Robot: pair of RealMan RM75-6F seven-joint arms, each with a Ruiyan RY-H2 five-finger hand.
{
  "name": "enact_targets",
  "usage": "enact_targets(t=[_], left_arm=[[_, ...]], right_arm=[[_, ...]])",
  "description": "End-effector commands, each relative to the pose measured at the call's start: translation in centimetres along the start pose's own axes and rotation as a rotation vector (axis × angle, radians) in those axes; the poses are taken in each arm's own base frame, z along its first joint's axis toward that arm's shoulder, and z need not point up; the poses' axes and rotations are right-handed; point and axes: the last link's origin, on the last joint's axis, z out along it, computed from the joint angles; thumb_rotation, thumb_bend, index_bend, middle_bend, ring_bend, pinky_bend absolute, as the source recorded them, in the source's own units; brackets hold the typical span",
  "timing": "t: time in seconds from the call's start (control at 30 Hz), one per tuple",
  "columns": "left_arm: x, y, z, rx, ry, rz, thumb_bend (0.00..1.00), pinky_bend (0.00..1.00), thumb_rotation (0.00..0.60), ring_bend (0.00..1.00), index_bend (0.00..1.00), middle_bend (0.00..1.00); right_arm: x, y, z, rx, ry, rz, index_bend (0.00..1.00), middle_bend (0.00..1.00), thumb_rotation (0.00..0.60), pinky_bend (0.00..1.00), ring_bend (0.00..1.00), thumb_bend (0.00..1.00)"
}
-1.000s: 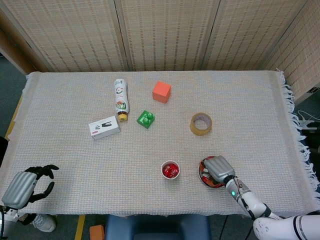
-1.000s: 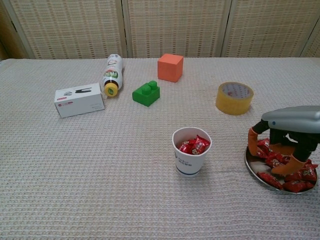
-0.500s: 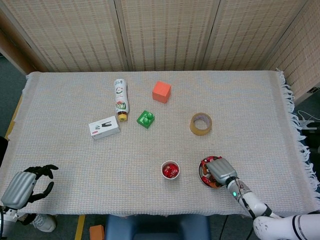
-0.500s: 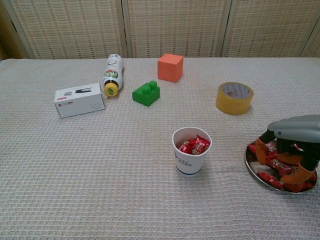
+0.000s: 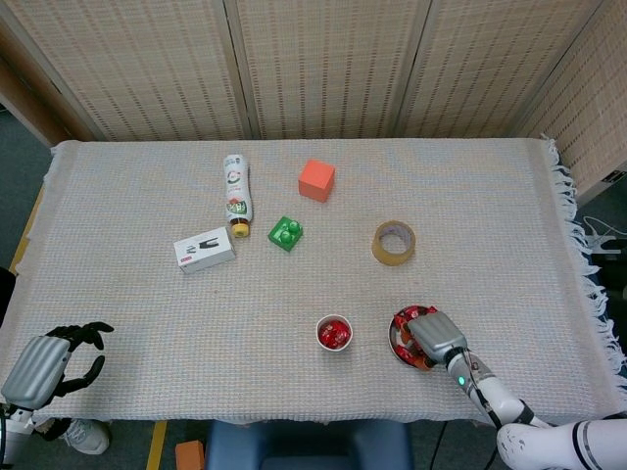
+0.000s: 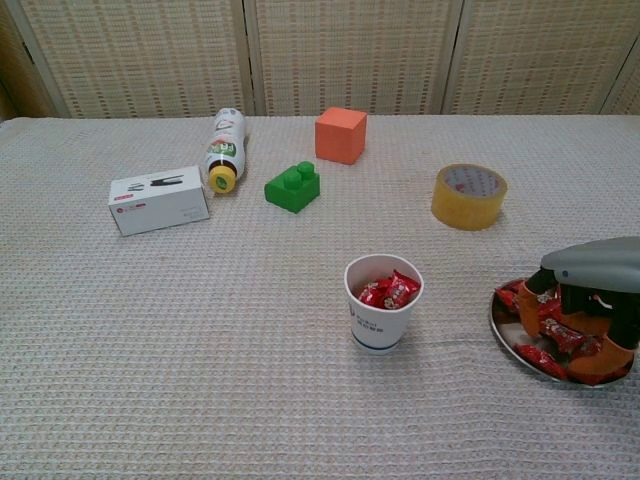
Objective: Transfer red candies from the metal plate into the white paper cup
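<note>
The right hand [image 6: 592, 305] covers most of the metal plate [image 6: 503, 331]. Whether its fingers [image 6: 531, 308] grip a candy cannot be told; the frame edge cuts it off.

Woven reed screen panels [image 5: 323, 64] at 12 o'clock; beige waffle-weave cloth [image 5: 147, 294] over table, fringed at 3 o'clock; dark floor [image 5: 15, 166] at 9.

Cup [image 6: 382, 303] sits just left of plate [image 6: 506, 336]; tape roll [image 6: 469, 196] behind; candies [image 6: 389, 290] in cup, prob. heaped.
</note>
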Motion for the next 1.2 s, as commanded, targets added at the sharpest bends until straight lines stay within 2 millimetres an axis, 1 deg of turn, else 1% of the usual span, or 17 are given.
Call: enact_targets(t=[0.03, 0.5, 0.67, 0.9, 1.2], left_arm=[[0.0, 0.0, 0.0, 0.0, 0.001, 0.0, 0.43, 0.41, 0.6, 0.41, 0.3, 0.48], [0.0, 0.0, 0.0, 0.0, 0.002, -0.003, 0.43, 0.41, 0.6, 0.41, 0.3, 0.48], [0.1, 0.0, 0.0, -0.001, 0.003, -0.003, 0.43, 0.41, 0.6, 0.41, 0.3, 0.48], [0.0, 0.0, 0.0, -0.002, 0.001, -0.002, 0.43, 0.41, 0.6, 0.41, 0.3, 0.48], [-0.1, 0.1, 0.0, -0.003, -0.002, -0.001, 0.43, 0.41, 0.6, 0.41, 0.3, 0.48]], right_arm=[[-0.1, 0.0, 0.0, 0.002, -0.001, 0.002, 0.42, 0.89, 0.6, 1.0, 0.78, 0.18], [-0.9, 0.0, 0.8, 0.01, -0.021, -0.005, 0.42, 0.89, 0.6, 1.0, 0.78, 0.18], [-1.0, 0.2, 0.9, 0.002, -0.016, -0.005, 0.44, 0.89, 0.6, 1.0, 0.78, 0.18], [-1.0, 0.5, 0.9, -0.013, -0.003, 0.004, 0.5, 0.89, 0.6, 1.0, 0.78, 0.18], [-1.2, 0.8, 1.0, -0.023, -0.016, 0.007, 0.5, 0.89, 0.6, 1.0, 0.78, 0.18]])
